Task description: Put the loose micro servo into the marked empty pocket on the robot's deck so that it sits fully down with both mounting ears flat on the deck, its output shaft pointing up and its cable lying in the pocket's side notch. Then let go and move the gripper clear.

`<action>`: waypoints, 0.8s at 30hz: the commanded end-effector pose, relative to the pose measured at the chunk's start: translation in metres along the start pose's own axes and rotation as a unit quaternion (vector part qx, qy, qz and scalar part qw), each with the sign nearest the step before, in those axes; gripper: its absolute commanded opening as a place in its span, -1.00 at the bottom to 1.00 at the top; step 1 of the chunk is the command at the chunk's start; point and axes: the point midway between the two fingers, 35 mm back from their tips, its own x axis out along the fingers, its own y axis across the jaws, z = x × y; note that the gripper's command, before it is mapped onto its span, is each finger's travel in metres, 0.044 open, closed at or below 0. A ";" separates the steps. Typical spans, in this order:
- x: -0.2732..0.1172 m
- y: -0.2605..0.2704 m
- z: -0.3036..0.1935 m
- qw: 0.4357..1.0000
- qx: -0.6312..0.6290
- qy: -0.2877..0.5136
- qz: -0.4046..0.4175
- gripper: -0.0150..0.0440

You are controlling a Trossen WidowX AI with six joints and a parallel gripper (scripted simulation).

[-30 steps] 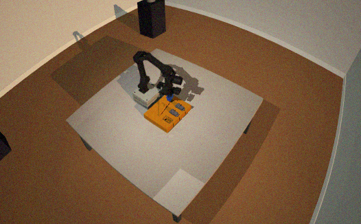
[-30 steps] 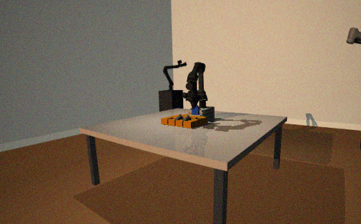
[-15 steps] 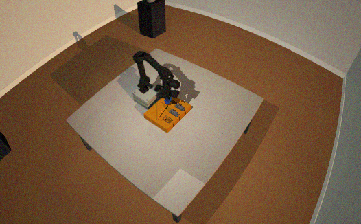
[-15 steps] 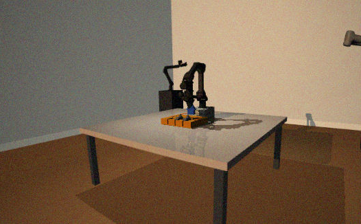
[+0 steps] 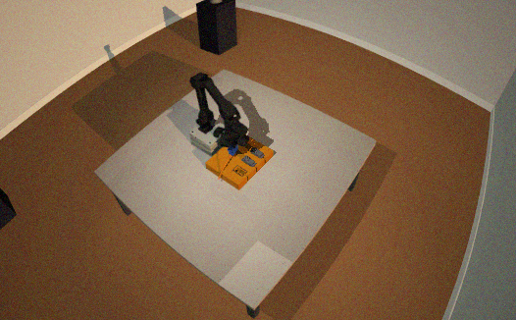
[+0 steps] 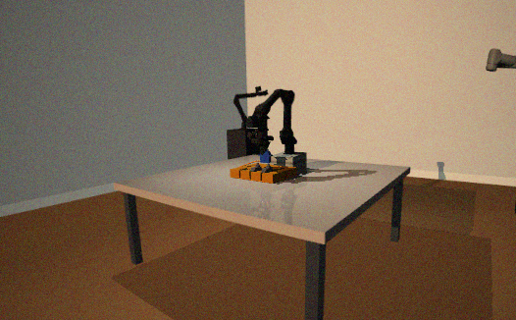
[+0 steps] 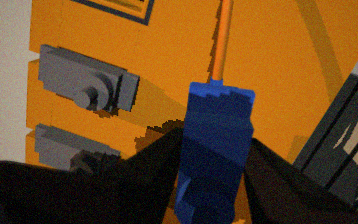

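Observation:
The blue micro servo (image 5: pixel 232 151) (image 6: pixel 265 157) (image 7: pixel 217 120) is held between the fingers of my gripper (image 7: pixel 213 140), which is shut on it. It is above the orange deck (image 5: pixel 217 164) (image 6: pixel 243 174) (image 7: pixel 280 45), not in the pocket. Its orange cable (image 7: pixel 223 40) runs from its end toward the top of the wrist view. The marked pocket (image 5: pixel 239 171) is empty, near the deck's front corner in the top view; part of its dark outline (image 7: pixel 148 19) shows at the top of the wrist view. The servo's output shaft direction is unclear.
Two grey servos (image 5: pixel 248 161) (image 5: pixel 257 153) (image 7: pixel 75 72) sit in the deck beside the marked pocket. A pale box (image 5: pixel 201 140) (image 6: pixel 298 159) stands by the arm's base, close to the deck. A white square (image 5: pixel 256 267) lies at the table's far corner from the arm.

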 end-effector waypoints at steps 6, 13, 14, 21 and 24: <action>-0.001 -0.008 0.038 1.000 -0.002 0.000 0.002 -0.49; -0.001 -0.012 0.052 1.000 -0.005 -0.001 0.002 -0.49; -0.001 -0.012 0.052 1.000 -0.010 -0.001 0.002 -0.49; -0.001 -0.012 0.052 0.994 -0.111 -0.001 0.002 -0.49; -0.001 -0.012 0.052 0.987 -0.163 -0.001 0.002 -0.49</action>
